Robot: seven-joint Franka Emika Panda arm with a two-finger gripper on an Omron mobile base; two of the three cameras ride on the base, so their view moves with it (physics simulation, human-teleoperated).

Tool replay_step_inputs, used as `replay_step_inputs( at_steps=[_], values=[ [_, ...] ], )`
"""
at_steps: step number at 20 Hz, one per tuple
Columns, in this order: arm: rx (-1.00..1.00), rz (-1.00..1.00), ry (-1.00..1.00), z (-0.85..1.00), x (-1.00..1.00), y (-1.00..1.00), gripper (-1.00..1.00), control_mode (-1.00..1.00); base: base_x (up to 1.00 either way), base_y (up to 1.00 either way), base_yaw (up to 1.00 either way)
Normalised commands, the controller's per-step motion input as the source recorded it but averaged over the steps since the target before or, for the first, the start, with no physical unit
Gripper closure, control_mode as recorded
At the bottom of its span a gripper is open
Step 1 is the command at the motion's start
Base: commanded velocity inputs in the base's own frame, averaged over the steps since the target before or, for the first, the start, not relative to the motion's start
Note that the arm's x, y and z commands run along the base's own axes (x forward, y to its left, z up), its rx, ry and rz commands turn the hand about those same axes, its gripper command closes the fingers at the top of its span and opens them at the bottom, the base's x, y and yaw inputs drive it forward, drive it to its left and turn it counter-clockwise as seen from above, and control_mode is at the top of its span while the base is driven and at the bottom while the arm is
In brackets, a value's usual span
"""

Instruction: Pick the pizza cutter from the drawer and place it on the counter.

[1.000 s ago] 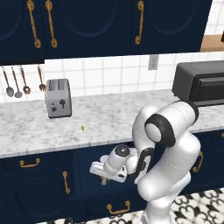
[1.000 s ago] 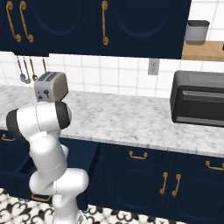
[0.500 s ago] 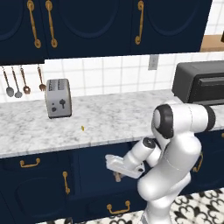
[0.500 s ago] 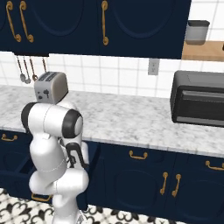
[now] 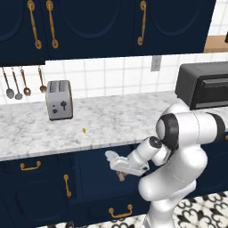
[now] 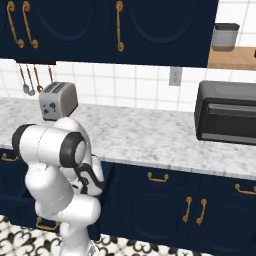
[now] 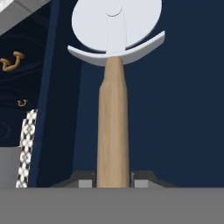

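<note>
In the hand view the pizza cutter (image 7: 113, 122) points away from me, its pale round wheel at the top and its tan handle running down between my fingertips (image 7: 86, 180). My gripper (image 7: 113, 180) is shut on that handle. From the left base view the gripper (image 5: 116, 164) hangs just below the counter (image 5: 111, 124) edge, over the open navy drawer (image 5: 95, 189), with a bit of tan handle showing under the hand. In the right base view my arm hides the hand; the counter (image 6: 150, 140) runs behind it.
A toaster (image 5: 59, 99) stands on the counter at the left, with spoons and ladles (image 5: 18, 84) hanging on the wall beside it. A black toaster oven (image 5: 205, 84) sits at the right. Navy upper cabinets hang above. A small yellow speck (image 5: 83, 130) lies on the marble.
My elbow has swung to the right, and the hand has lifted slightly out of the drawer, still holding the cutter.
</note>
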Motion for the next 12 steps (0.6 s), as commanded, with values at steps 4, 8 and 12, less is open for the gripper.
replay_step_inputs(
  at_steps=[4, 8, 12],
  values=[
    [-0.14, 0.00, -0.01, 1.00, 0.22, 0.39, 1.00, -1.00, 0.00, 0.00, 0.00],
    [-0.13, 0.00, 0.00, 1.00, 0.61, 0.24, 1.00, -1.00, 0.00, 0.00, 0.00],
    [-0.12, -0.01, 0.00, 1.00, 1.00, 0.17, 1.00, -1.00, 0.00, 0.00, 0.00]
  ],
)
